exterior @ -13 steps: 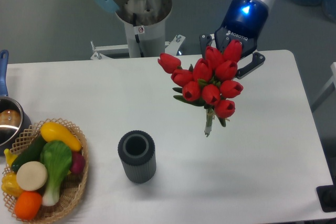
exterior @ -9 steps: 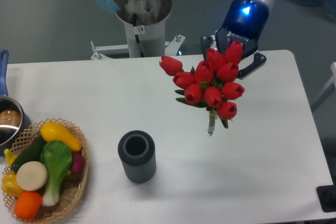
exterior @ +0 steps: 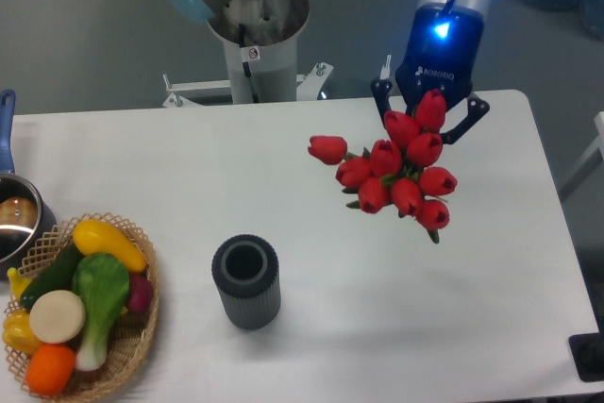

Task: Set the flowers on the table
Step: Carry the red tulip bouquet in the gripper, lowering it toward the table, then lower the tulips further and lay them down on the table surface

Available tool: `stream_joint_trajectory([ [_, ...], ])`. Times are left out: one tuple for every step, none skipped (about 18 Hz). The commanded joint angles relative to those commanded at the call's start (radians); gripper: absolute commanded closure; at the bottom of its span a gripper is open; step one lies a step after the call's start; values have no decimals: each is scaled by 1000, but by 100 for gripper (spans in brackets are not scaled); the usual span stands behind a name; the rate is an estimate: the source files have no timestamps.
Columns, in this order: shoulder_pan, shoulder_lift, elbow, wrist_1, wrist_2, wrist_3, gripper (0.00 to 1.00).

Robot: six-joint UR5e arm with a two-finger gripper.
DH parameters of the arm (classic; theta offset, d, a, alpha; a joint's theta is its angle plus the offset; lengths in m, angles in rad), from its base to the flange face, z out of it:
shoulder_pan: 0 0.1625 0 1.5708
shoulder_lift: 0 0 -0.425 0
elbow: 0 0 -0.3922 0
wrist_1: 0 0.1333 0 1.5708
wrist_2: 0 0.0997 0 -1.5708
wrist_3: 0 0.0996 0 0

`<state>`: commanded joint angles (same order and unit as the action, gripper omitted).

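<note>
Standing nearest the camera, the vase (exterior: pixel 246 282) and vegetable basket (exterior: pixel 132 346) occupy the worktop (exterior: pixel 491 309) well apart from the flowers (exterior: pixel 401 175). The flowers hang directly below the end effector (exterior: pixel 431 118), which is clamped on them above open worktop surface.

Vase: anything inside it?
The vase stands upright with its mouth open; only dark interior shows, no stems. Its bottom is out of sight. The flowers hang at the tool.
</note>
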<state>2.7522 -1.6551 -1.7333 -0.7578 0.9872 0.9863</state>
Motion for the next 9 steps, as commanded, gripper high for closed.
stream_joint_trajectory([
  [-23, -9, -6, -2, 55, 12, 75],
  [-40, -17, -14, -2, 120, 43, 75],
  [-58, -18, -23, -2, 184, 72, 75],
  [-72, -25, -34, -6, 241, 93, 75],
  [-85, -28, -48, -11, 289, 112, 75],
  [-94, -29, -58, -14, 323, 130, 75],
  [-98, -34, -72, -21, 350, 152, 75],
  [-100, -38, -84, -34, 370, 173, 75],
  [-102, -48, -91, -49, 386, 192, 75],
])
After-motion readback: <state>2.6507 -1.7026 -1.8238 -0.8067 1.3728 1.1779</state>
